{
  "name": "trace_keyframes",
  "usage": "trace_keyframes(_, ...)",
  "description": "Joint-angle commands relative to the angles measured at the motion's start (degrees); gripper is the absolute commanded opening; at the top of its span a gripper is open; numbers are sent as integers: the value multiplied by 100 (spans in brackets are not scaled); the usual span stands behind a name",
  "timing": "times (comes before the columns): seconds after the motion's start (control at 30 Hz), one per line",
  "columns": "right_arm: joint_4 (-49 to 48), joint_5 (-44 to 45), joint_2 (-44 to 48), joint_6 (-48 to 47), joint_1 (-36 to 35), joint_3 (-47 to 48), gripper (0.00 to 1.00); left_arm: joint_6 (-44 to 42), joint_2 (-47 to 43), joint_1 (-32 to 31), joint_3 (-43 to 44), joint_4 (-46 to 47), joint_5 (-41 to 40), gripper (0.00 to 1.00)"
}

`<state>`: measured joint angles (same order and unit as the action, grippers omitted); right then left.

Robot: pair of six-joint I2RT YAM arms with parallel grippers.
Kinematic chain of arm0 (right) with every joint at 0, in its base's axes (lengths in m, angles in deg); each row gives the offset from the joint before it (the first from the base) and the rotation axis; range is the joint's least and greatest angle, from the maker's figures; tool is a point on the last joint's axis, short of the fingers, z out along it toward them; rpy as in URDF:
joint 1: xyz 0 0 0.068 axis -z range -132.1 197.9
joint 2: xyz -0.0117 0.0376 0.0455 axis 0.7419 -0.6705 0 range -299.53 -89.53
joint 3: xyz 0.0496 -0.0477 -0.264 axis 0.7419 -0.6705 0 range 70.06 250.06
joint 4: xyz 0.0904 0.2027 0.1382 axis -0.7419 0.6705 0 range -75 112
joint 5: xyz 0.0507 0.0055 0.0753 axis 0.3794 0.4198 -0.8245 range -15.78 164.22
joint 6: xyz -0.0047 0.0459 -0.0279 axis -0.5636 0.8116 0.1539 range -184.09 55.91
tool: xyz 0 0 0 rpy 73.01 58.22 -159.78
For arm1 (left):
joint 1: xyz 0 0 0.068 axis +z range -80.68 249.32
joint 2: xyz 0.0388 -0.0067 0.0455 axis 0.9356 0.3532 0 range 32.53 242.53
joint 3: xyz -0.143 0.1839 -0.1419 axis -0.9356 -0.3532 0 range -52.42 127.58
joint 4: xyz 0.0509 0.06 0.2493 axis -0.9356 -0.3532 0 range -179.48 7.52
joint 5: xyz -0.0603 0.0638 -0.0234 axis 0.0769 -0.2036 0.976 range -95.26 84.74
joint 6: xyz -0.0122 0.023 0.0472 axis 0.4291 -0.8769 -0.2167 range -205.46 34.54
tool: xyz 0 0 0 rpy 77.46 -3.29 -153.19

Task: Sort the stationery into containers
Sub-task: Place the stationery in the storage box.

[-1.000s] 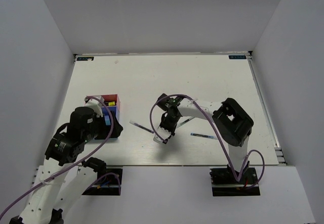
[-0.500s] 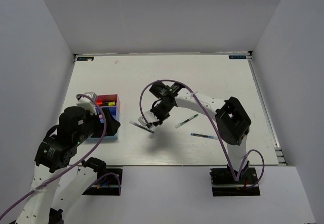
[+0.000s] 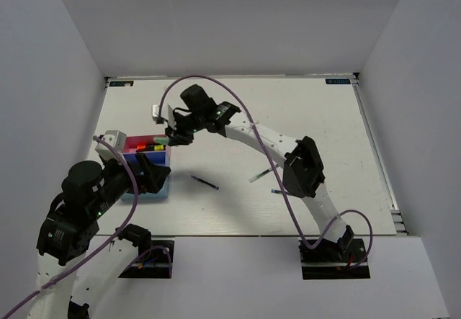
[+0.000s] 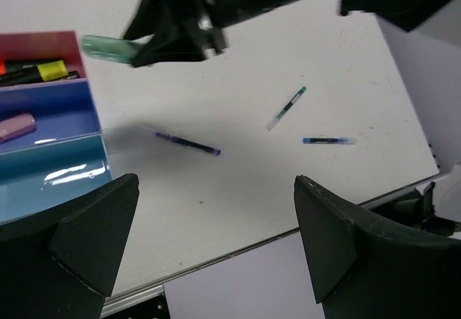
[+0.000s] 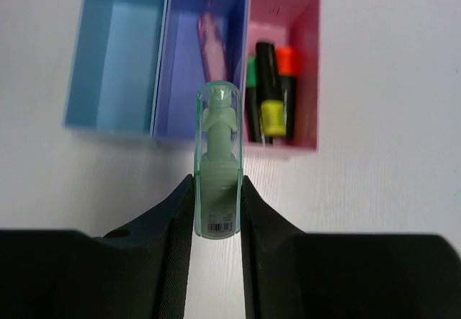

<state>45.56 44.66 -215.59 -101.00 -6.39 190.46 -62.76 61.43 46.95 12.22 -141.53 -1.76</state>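
My right tool point(image 5: 218, 193) clamps a pale green translucent tube point(image 5: 218, 146) near the pink open box point(image 5: 311, 67); my left tool point(image 4: 216, 232) stands apart.

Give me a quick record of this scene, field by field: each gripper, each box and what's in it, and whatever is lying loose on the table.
Right gripper: shut on the pale green tube, held above the boxes
Left gripper: open, holding nothing
Pink box: three highlighters
Middle blue box: one lilac item
Light blue box: nothing seen inside
Table: purple pen, green-tipped pen, blue pen
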Motion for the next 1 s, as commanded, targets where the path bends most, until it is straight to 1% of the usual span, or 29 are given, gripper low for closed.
trace_keyframes(0.0, -1118, -269, -428, 1937, -231, 555, 0, -46, -60, -13, 119, 463, 413, 99)
trace_keyframes(0.07, -1254, -400, -656, 2222, -249, 651, 0, -46, -166, -22, 101, 551, 519, 99)
trace_keyframes(0.1, -1446, -436, -726, 2545, -310, 756, 0, -72, -192, -13, 101, 570, 537, 99)
trace_keyframes(0.27, -1983, -612, -1122, 3136, -399, 801, 0, -73, -184, -13, 93, 447, 572, 99)
trace_keyframes(0.43, -2239, -331, -1404, 3163, -469, 915, 0, -11, -254, -13, -13, 464, 599, 99)
trace_keyframes(0.67, -2231, 29, -1535, 2654, -469, 801, 0, 24, -324, -13, -250, 464, 642, 99)
trace_keyframes(0.7, -2222, 64, -1518, 2601, -443, 801, 2, 33, -324, -13, -268, 464, 642, 99)
trace_keyframes(0.8, -2161, 56, -1518, 2460, -460, 783, 35, 59, -350, -13, -320, 456, 651, 99)
trace_keyframes(0.87, -2116, -5, -1501, 2399, -461, 766, 53, 50, -368, -13, -329, 421, 651, 99)
trace_keyframes(0.93, -2099, -14, -1474, 2390, -469, 766, 61, 50, -377, -30, -338, 385, 651, 99)
trace_keyframes(0.97, -2073, -15, -1457, 2416, -469, 766, 63, 42, -368, -22, -312, 376, 651, 99)
